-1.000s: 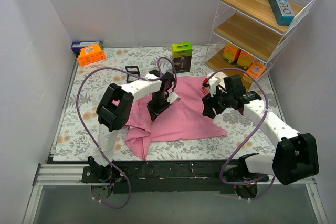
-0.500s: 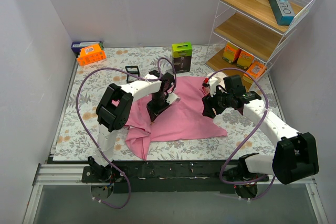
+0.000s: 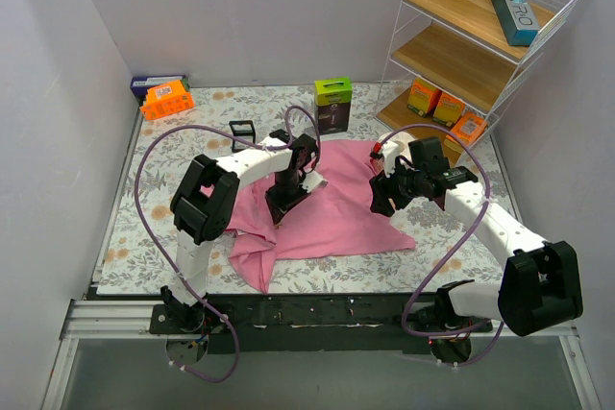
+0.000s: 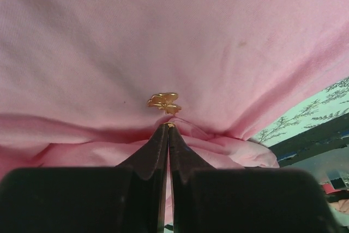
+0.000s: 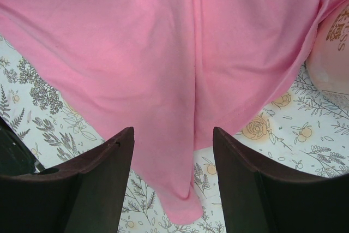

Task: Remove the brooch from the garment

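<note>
In the middle of the left wrist frame the gold brooch [image 4: 164, 103] stays pinned to the pink garment [image 4: 163, 36], where the left gripper [image 4: 167, 129], jaws clenched on the brooch's lower gold end, seemingly tensions the fabric, while the right gripper [image 5: 173, 151] hovers with jaws released above the bench [image 5: 43, 96].

White arms [image 3: 252, 158], black joints [image 3: 205, 201] and jaws, purple cables [image 3: 140, 172].

Pink garment [image 4: 180, 31] fills most of the frame, rumpled into folds along its lower part. A small gold brooch [image 4: 163, 103] sits on the cloth at centre. The left gripper [image 4: 167, 130] rises from below, its two dark fingers [image 4: 152, 154] pressed together, tips on the brooch's lower end. Floral table cover [image 4: 322, 107] shows at right.
</note>
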Tool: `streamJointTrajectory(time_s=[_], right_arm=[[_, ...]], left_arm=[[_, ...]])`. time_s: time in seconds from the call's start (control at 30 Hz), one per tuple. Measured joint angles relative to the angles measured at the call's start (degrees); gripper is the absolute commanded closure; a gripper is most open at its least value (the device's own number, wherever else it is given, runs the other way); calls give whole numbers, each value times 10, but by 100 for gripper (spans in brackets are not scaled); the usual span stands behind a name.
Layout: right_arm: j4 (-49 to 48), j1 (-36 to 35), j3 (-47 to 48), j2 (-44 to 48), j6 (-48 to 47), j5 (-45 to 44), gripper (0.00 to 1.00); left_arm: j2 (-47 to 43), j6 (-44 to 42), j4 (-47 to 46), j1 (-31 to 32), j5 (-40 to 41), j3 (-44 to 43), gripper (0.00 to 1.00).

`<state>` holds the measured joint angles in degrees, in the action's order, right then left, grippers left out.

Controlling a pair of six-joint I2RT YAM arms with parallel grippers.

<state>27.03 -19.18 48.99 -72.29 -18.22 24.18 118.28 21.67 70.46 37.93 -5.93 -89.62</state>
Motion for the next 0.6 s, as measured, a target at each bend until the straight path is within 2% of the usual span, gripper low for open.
streamJointTrajectory(time_s=[0.6], right_arm=[[1, 0, 4, -3, 0, 0, 33]], left_arm=[[0, 2, -4, 0, -4, -16, 100]])
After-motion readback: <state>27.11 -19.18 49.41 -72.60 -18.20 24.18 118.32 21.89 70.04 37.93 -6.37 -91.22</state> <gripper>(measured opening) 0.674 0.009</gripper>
